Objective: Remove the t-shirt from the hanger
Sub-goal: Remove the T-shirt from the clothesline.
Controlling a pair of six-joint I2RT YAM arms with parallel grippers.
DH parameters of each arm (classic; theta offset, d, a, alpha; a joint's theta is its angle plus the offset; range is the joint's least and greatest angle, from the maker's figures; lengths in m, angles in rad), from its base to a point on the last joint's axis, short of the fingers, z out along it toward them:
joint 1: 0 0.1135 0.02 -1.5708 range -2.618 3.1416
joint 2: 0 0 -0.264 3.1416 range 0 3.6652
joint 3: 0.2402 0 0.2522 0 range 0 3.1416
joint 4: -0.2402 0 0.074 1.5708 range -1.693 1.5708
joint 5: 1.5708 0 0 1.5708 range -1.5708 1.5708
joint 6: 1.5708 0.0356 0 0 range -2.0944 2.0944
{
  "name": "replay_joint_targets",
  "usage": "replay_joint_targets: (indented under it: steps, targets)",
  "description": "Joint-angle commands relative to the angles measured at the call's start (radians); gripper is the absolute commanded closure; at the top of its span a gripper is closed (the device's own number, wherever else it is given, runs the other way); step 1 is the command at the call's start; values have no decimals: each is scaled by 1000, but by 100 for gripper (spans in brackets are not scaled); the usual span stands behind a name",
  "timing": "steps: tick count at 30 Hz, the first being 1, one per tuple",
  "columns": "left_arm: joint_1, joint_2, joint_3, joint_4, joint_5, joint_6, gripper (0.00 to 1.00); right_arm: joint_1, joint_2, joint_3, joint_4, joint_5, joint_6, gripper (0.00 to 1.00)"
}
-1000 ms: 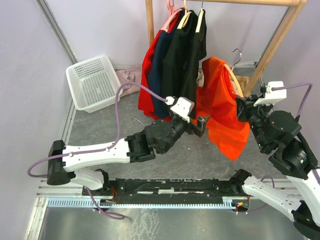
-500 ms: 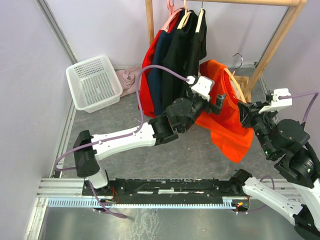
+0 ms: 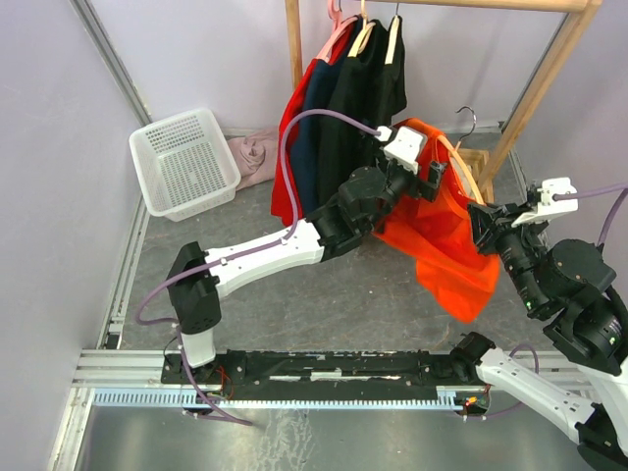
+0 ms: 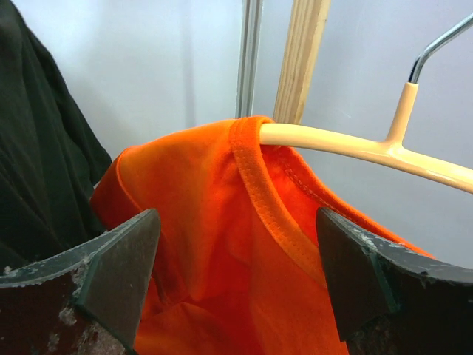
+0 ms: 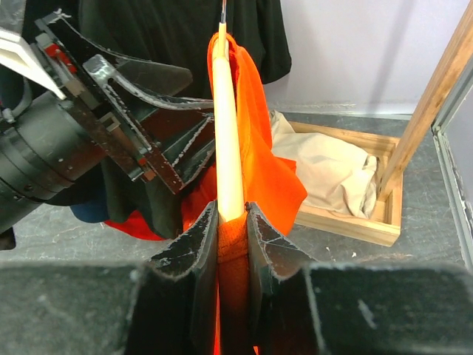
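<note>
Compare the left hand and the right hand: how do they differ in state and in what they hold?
The left hand is wide open; the right hand is closed narrow. The left hand holds nothing, its fingers standing either side of the orange t-shirt at the collar; the right hand clamps the end of the hanger. Shared: both are at the same t-shirt on its hanger.

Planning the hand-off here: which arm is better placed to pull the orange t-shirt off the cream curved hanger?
Probably left. The left gripper is open around the orange t-shirt at its collar, ready to pinch. The right gripper is shut on the cream curved hanger, steadying it.
</note>
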Motion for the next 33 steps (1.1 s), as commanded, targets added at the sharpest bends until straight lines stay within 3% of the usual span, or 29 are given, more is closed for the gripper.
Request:
replay_joint_targets:
  steps: [1, 3, 8, 12, 20, 29, 30, 33]
  targets:
    - [8, 21, 63, 61, 37, -32, 12, 6, -7, 14, 74, -12, -13, 99]
    - [11, 23, 61, 62, 41, -35, 24, 6, -8, 15, 74, -12, -13, 99]
    - [14, 14, 40, 85, 76, -36, 72, 6, -4, 14, 74, -4, -13, 99]
    - [14, 7, 43, 85, 148, -27, 96, 7, 16, 12, 80, 7, -14, 99]
    - [-27, -61, -1, 39, 386, 16, 97, 7, 44, 2, 114, 40, -16, 99]
    - [-85, -188, -172, 31, 405, 26, 97, 7, 47, -2, 123, 38, -13, 99]
    - [-86, -194, -179, 25, 364, 24, 92, 7, 47, -3, 124, 35, -13, 99]
    - [-85, -202, -176, -16, 274, 31, 56, 6, 47, -3, 123, 27, -12, 99]
